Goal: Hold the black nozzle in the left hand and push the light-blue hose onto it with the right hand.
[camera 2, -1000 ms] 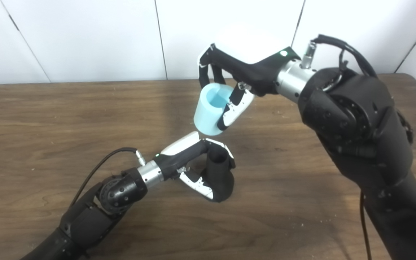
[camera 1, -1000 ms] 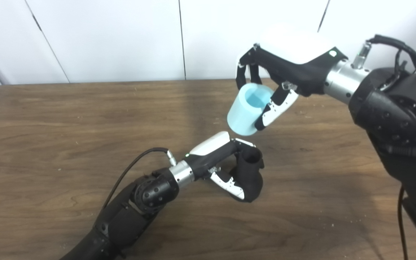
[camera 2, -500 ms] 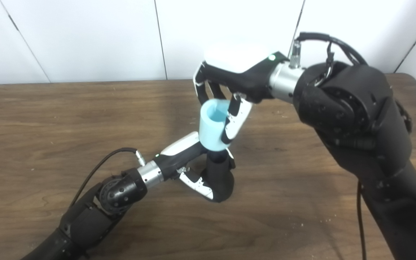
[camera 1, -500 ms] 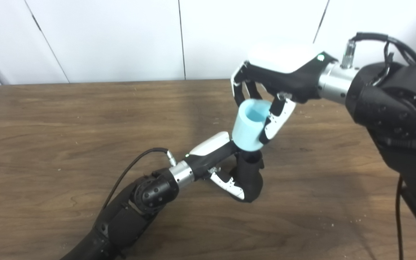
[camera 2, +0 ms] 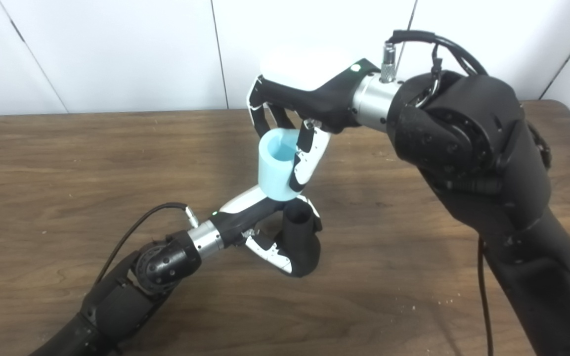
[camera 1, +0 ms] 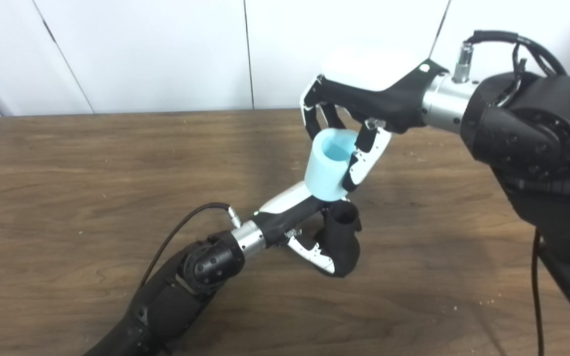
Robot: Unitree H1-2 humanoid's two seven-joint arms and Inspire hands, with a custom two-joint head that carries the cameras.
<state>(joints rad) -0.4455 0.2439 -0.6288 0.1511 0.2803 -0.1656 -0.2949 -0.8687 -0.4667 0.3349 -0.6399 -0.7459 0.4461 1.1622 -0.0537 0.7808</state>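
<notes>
Nearest, the left hand point(camera 1: 314, 222) wraps its fingers and thumb around the black nozzle point(camera 1: 342, 237), a dark tube held roughly upright just above the wooden table point(camera 1: 67, 198), its open mouth facing up and slightly away. Just beyond and above it, the light-blue hose point(camera 1: 328, 164), a short wide sleeve, hangs with its lower rim over the back of the left hand, a little left of and higher than the nozzle's mouth, not on it. Its long axis runs steeply up and down, leaning a touch to the right at the top. The right hand point(camera 1: 359, 118) pinches the hose from above, fingers on the far wall and thumb on the near right wall. By my reading, the seating step needs the hose shifted right and nearer, over the mouth, then pressed down along the nozzle's axis.
</notes>
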